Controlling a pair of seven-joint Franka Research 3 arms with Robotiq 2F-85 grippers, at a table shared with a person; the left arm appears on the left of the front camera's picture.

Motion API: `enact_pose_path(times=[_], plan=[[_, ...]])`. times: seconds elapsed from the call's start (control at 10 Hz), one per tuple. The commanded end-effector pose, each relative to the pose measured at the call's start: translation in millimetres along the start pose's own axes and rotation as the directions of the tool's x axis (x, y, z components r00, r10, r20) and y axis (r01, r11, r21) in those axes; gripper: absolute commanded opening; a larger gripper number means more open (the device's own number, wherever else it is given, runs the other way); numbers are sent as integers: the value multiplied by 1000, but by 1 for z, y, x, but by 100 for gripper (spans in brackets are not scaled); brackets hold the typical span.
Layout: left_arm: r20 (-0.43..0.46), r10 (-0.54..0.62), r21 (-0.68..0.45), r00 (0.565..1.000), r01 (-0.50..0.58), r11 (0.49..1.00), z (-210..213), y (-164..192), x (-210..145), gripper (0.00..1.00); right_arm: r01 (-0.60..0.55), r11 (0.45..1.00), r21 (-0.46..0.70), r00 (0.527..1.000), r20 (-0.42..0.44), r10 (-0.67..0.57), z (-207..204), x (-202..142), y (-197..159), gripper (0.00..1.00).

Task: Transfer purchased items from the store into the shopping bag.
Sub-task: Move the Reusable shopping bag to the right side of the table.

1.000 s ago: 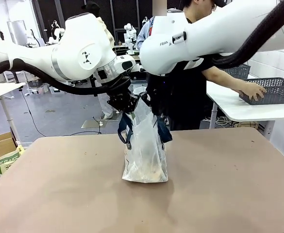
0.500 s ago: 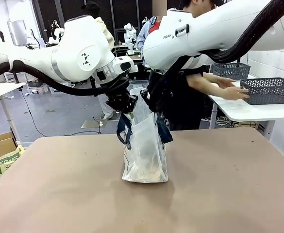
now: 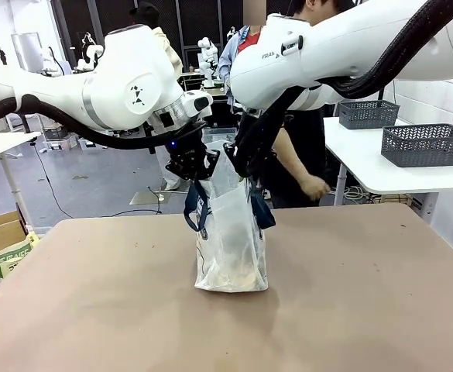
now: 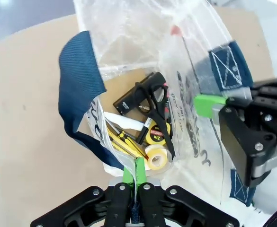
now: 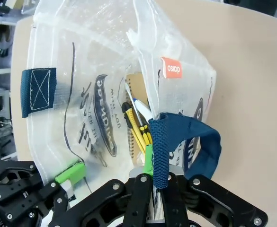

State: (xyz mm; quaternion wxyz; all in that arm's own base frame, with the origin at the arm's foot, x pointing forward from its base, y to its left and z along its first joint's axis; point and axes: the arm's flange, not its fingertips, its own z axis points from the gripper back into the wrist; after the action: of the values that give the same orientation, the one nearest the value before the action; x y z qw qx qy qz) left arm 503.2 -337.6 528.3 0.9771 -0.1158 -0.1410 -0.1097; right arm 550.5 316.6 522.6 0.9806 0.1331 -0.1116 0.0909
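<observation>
Nearest, a broad stretch of bare bench is seen, and open room is left at 6, 9 and 3 o'clock of the shopping bag, which is stood upright at the bench's middle, well clear of every edge. Up top, the bag's mouth is being held: the rim at 9 o'clock is pinched by the left claw, jaws fully closed on the plastic beside a navy handle, and the rim at 3 o'clock is nipped likewise by the right claw, a strap draped over it. The mouth is judged to be held so the loaded bag can be lifted or shifted. Some purchased items are already lodged at the bottom, scissors, a tape measure and a tape roll among them. Beyond, at 1 o'clock, a person's hand is seen low past the far edge; whether anything is carried in it cannot be told. Farther, at 2 o'clock, two mesh baskets are parked on a white side bench.
</observation>
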Motion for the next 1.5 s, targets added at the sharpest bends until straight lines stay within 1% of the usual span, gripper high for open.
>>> enact_pose_path(times=[0.0, 0.1, 0.2, 0.3, 0.5, 0.6, 0.7, 1.0, 1.4], plan=[[24, 69, 43, 997, -70, 997, -1, -5, -1, 0, 49, 998, 37, 999, -20, -48, -5, 2, 2, 0], [26, 74, 26, 997, -74, 997, -2, -4, 0, 0, 61, 998, 27, 998, -29, -61, -6, 4, 2, 0], [4, 10, -8, 1000, -10, 1000, -1, -5, -2, 0, 45, 999, 8, 998, -38, -45, -7, 5, 2, 0], [9, 59, 18, 998, -59, 998, 0, -1, 0, 0, 24, 1000, 8, 1000, -9, -24, -4, 0, 0, 0], [7, 52, 15, 999, -52, 999, 0, -5, -2, 0, 26, 1000, 7, 1000, -15, -26, -6, 0, 0, 0], [13, 69, -15, 998, -69, 998, -5, -4, 0, 0, 58, 996, 62, 998, -10, -58, -8, 2, 2, 0], [25, 77, -44, 997, -76, 996, -9, -5, 2, 0, 49, 996, 70, 999, -4, -48, -7, 4, 2, 0], [58, 55, -75, 997, -50, 996, -7, -10, 2, 0, 51, 994, 92, 998, 24, -53, -4, 7, 3, 0], [84, 58, -124, 995, -48, 991, -1, -13, 3, 0, 57, 994, 95, 998, 22, -59, -7, 10, 5, 0]])
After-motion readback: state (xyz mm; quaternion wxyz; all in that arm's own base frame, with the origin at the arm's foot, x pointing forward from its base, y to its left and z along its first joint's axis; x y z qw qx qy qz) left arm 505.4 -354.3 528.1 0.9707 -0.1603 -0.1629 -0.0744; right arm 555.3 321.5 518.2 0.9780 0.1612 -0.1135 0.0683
